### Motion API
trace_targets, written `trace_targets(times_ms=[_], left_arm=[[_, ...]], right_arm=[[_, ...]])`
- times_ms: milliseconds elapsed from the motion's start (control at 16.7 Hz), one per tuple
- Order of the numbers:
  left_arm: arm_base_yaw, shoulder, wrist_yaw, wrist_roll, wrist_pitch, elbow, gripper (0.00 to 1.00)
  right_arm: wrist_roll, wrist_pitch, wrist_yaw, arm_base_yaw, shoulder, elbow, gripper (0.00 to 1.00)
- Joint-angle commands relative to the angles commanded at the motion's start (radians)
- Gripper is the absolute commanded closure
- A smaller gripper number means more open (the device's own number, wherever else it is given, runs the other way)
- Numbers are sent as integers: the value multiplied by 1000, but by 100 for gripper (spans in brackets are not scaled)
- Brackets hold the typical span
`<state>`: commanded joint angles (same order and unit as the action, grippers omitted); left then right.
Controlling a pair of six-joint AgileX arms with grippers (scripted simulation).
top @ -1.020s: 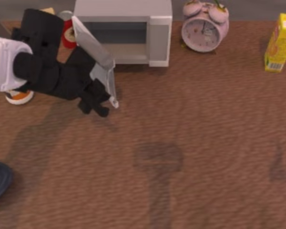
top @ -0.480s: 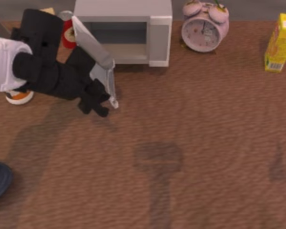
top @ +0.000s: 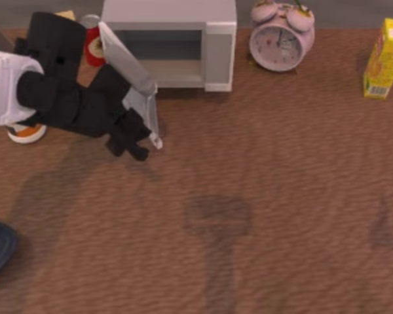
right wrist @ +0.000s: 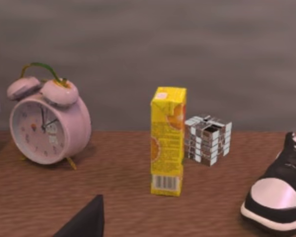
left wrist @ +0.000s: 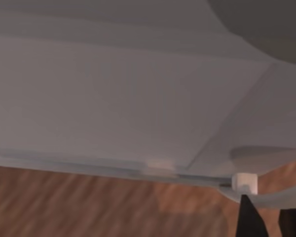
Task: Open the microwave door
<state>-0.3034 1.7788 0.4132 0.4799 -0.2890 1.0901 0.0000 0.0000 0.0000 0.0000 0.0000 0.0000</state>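
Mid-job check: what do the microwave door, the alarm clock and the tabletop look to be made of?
The flat light-grey microwave door, swung open beside the left gripper, looks like matte plastic or painted metal around a greyish window; no gloss shows. The round pink alarm clock seems smooth painted metal or plastic, with a soft sheen. The brown table looks like matte wood, going by its wavy grain.

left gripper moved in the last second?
Yes, barely. In the top view the left gripper has crept toward the table's left and up, away from the pink alarm clock, at the free edge of the microwave door.
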Motion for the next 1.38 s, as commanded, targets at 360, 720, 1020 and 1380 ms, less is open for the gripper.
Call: trace_targets(times_ms=[360, 720, 1020, 1380], left_arm=[[30, -1, 34, 65, -27, 9, 100], [33, -1, 38, 73, -32, 10, 100], [33, -1, 38, 73, -32, 10, 100], [33, -1, 38, 73, -32, 10, 100]], right_arm=[[0, 0, 0, 0, 0, 0, 0], [0, 0, 0, 0, 0, 0, 0], [0, 0, 0, 0, 0, 0, 0], [0, 0, 0, 0, 0, 0, 0]])
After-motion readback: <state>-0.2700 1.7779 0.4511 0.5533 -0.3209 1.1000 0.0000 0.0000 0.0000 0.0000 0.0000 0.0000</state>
